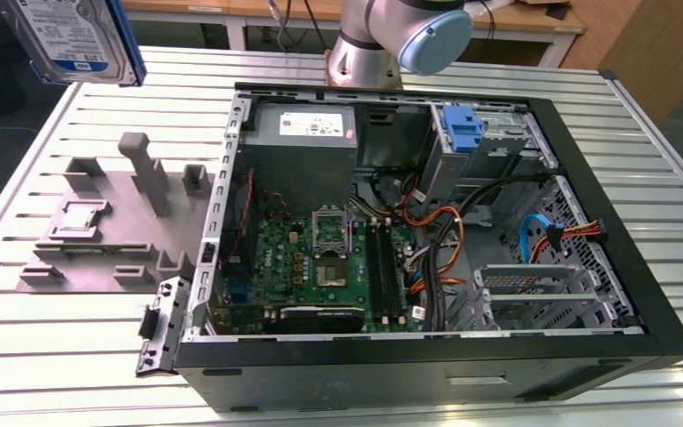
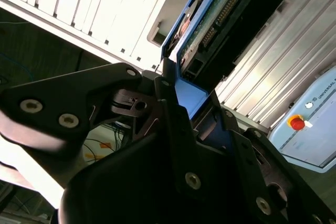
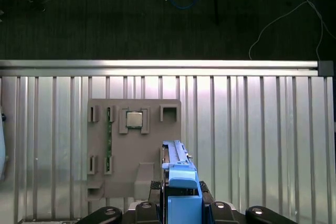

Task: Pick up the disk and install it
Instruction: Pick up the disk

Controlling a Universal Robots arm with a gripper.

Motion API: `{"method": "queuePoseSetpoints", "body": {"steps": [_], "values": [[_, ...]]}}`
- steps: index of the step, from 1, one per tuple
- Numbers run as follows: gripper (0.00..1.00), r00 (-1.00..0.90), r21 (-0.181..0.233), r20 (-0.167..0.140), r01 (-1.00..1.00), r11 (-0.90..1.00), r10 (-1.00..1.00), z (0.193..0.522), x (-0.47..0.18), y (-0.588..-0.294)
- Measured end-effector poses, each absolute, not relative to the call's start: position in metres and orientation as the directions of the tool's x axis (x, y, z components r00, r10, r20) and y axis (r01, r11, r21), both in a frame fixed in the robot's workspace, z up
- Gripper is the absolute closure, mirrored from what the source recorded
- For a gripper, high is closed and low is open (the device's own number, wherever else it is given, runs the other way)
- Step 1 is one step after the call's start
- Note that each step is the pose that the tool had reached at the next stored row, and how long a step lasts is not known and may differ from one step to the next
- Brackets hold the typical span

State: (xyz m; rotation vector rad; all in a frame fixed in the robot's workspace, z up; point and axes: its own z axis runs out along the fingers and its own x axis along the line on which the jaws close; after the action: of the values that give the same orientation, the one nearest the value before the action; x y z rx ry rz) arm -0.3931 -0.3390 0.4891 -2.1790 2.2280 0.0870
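The disk [image 1: 75,36], a silver drive with a blue-and-white label and blue side rails, hangs high in the air at the exterior view's upper left, above the slatted table. In both wrist views my gripper [image 3: 182,204] is shut on it. The black fingers [image 2: 173,114] clamp its blue rail end, and the disk [image 3: 176,163] sticks out edge-on past them. The disk's [image 2: 210,19] circuit-board underside shows in the second wrist view. It hovers over the grey fixture plate [image 3: 134,145].
An open black computer case [image 1: 662,311] lies on the table at the exterior view's right, with a motherboard [image 1: 317,258], a grey power supply [image 1: 306,124], cables and a drive bay holding a blue bracket [image 1: 466,133]. The grey fixture [image 1: 104,222] has upright posts. The arm's base [image 1: 372,44] stands behind the case.
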Motion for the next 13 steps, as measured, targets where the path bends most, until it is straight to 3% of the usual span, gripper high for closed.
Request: {"method": "queuePoseSetpoints", "body": {"steps": [13], "values": [[0.64,-0.023,0.023,-0.056,-1.0,0.022,-0.998,0.4966,-0.393,-0.339]]}}
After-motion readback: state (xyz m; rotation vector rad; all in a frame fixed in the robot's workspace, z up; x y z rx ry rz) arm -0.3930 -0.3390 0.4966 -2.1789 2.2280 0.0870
